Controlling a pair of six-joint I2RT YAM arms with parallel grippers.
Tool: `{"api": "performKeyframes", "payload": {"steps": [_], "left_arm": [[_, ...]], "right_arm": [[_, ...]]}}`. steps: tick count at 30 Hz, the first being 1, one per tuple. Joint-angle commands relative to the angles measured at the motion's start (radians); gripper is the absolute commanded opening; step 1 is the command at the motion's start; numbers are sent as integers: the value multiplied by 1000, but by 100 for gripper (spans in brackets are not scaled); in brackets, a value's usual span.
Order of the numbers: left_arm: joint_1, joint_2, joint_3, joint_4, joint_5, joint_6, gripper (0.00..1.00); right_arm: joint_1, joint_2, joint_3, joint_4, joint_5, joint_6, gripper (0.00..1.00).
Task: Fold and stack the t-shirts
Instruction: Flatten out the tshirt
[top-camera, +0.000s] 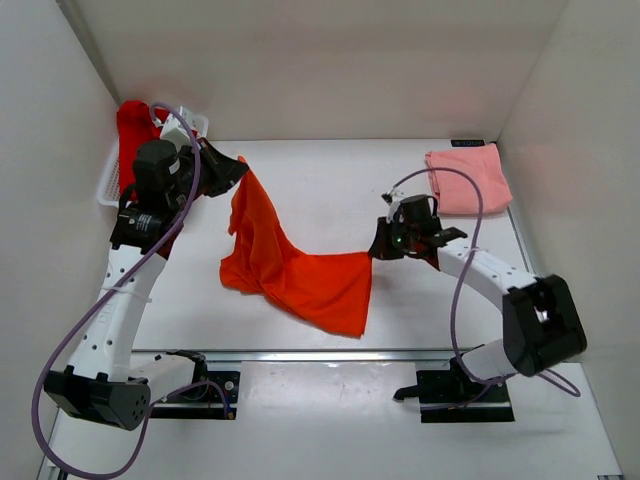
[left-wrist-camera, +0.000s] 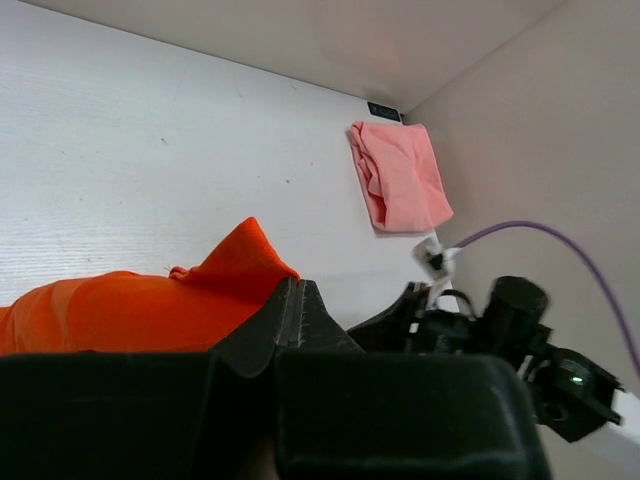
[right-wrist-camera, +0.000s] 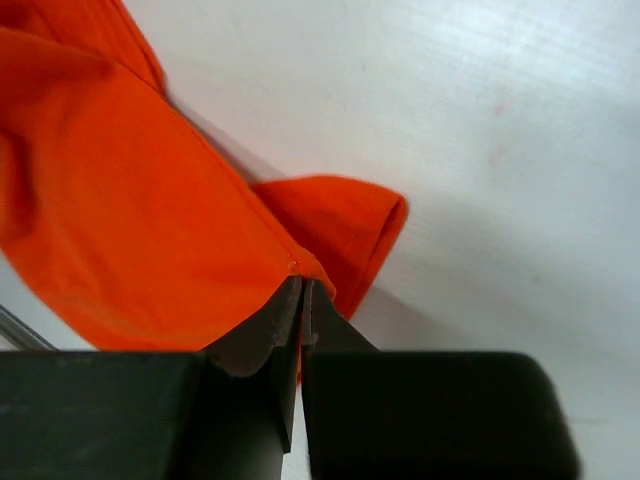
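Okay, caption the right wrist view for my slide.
Right pincer shut on an edge of the orange t-shirt over the table.

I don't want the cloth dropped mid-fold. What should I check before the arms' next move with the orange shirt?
1. Left pincer shut on orange shirt: ok.
2. Right pincer shut on its corner: ok.
3. Shirt spread flat: not ok, it sags creased.
4. Pink shirt folded, apart from it: ok.
5. Nothing lying under the shirt: cannot tell, hidden.
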Motion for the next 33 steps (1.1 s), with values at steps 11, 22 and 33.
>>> {"api": "performKeyframes", "payload": {"steps": [11,22,33], "left_arm": [[77,79,440,-18,-171,70,0],[55,18,723,-29,-228,55,0],[95,171,742,17,-150,84,0]], "right_arm": [[-180,-426,449,-25,-16,-74,0],[-424,-463,915,-106,-255,-54,0],[-402,-293,917,-122,-220,-120,0]]}}
